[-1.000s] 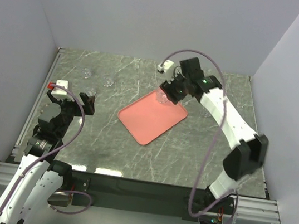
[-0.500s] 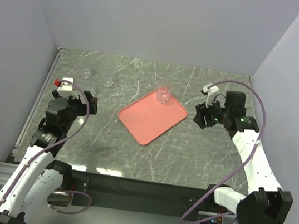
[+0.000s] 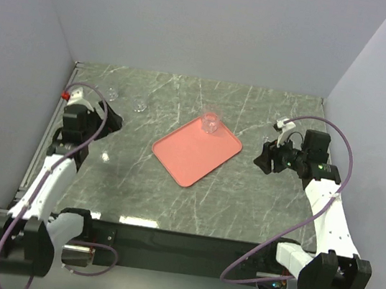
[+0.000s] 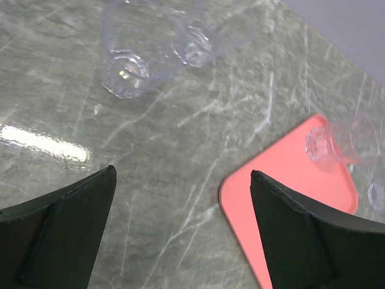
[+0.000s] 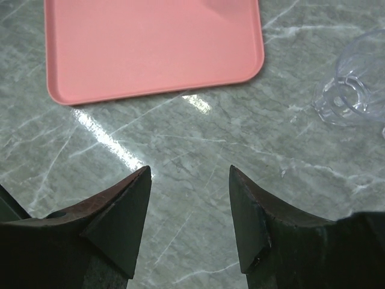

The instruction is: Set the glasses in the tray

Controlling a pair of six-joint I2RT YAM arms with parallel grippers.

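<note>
Jaws on the left gripper are spread wide with nothing in them, well above the table. The bit that matters for the next grab: from its wrist cam the nearest glass sits at about 11 o'clock from the gap, not lined up with it, and a second glass is just behind that one at roughly 12 to 1 o'clock. They're short round tumblers, so there's no real long axis to worry about. I can't tell for sure whether the near one is upright or tipped. Moving right, the tray lies mid-table with its long side running from 7 to 1 o'clock in the overhead view, and one glass is already standing in its far corner. Further right, the right gripper has its jaws partly apart and empty, with a stray glass on the bare table at about 2 o'clock from them and the tray up at 11. My guess is the left arm takes the pair on its side since it's much nearer, and it needs to swing a touch left first.
</note>
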